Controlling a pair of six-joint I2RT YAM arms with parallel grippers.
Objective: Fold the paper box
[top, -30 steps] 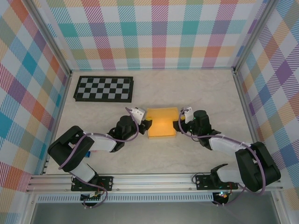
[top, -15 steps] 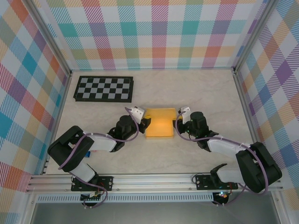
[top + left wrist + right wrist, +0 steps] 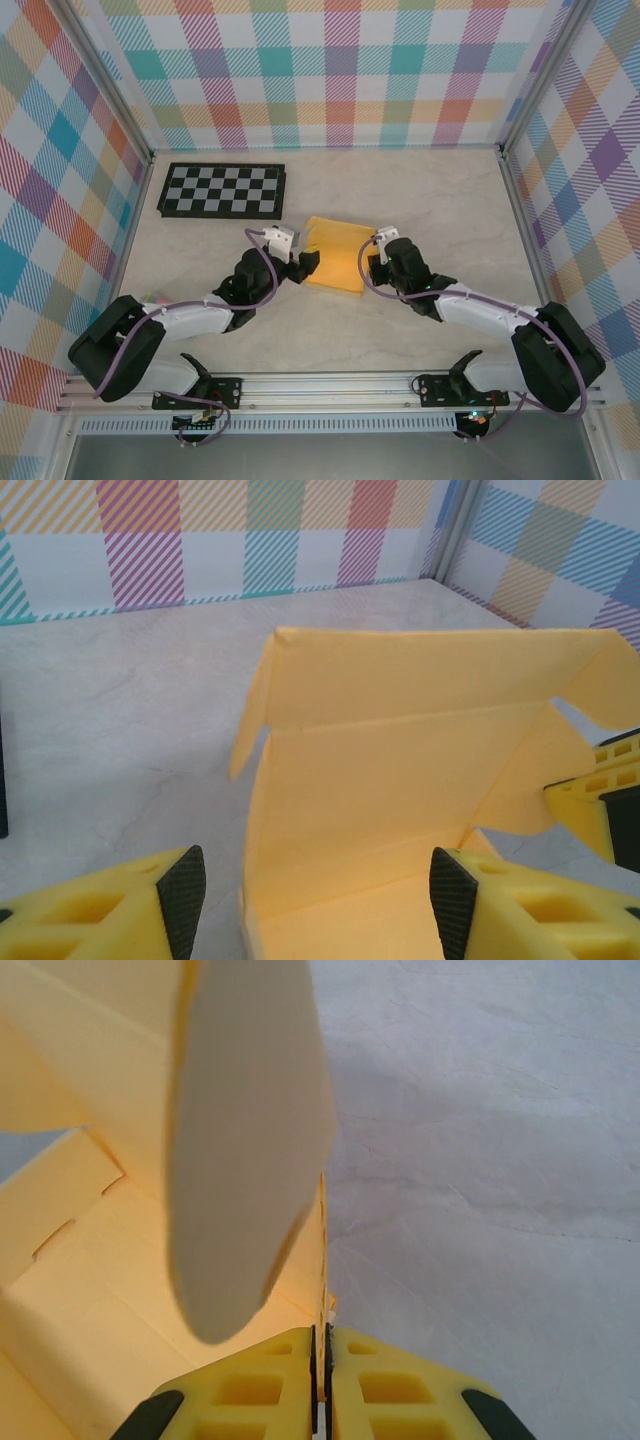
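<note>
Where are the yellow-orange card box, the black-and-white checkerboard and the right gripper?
yellow-orange card box [image 3: 335, 255], top view, middle of its panel
black-and-white checkerboard [image 3: 222, 190], top view, board's centre
right gripper [image 3: 322, 1345], right wrist view, between its shut fingertips

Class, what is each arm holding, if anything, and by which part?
The right fingers are pinched shut on the paper box, on its thin right side wall. The left fingers stand open at the box's left end, holding nothing.

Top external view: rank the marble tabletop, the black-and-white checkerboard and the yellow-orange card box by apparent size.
Largest: the pale marble tabletop, by far.
Next: the black-and-white checkerboard.
Smallest: the yellow-orange card box, partly folded up.
</note>
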